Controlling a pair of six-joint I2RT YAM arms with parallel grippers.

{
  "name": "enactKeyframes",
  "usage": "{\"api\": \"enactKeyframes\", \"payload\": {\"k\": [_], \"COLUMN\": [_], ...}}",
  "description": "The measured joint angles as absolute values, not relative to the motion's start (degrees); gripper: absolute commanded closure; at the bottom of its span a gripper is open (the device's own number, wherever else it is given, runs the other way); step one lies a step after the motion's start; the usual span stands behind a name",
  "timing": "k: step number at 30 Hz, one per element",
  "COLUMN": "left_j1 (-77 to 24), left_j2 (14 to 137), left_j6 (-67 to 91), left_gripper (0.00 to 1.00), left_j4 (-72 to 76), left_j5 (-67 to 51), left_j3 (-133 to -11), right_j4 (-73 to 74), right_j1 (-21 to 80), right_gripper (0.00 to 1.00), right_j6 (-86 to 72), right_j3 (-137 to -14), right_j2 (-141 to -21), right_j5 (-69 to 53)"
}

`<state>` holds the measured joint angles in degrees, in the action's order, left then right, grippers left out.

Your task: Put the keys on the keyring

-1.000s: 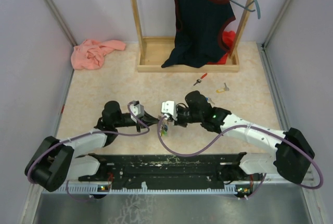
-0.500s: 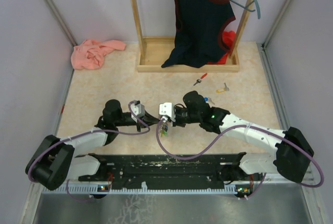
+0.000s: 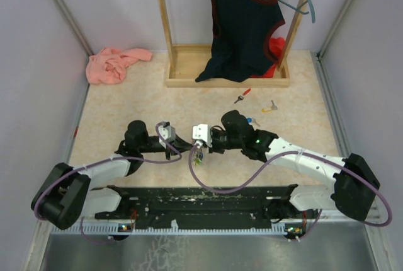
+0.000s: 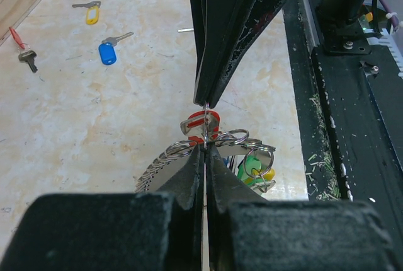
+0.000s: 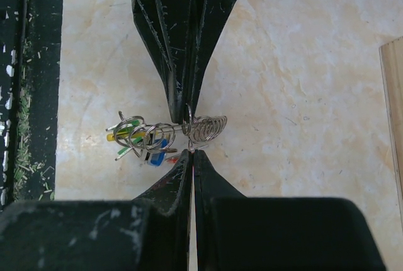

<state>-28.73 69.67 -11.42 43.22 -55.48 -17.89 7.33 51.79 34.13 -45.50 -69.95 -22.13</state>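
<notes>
keyring [image 4: 234,137]: coiled wire loop, coloured tags hanging from it; pinched between both hand tips, near the front of the counter [image 4: 94,126]
left hand [image 4: 204,149]: clenched on the keyring wire; tips meet the right's
right hand [image 5: 189,151]: clenched on the keyring too, from the opposite side
keys: red key [image 4: 22,49], blue key [image 4: 108,51], yellow key [image 4: 90,14]; loose on counter, well apart from the ring
progress: judged partway; some tagged bits already on the ring; three keys left to fetch and thread
</notes>
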Motion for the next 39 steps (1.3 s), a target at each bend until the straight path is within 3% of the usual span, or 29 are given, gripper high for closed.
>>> {"api": "enactKeyframes", "payload": {"k": [39], "left_j1": [-28.7], "left_j2": [70.2], "left_j6": [-10.9], "left_gripper": [0.99], "left_j4": [42.0], "left_j5": [-57.5], "left_j3": [-18.2], "right_j4": [6.6], "right_j1": [53.7], "right_gripper": [1.0], "right_j6": [33.5], "right_j3": [-47.0], "right_j2": [-72.3], "right_j5": [-22.7]}}
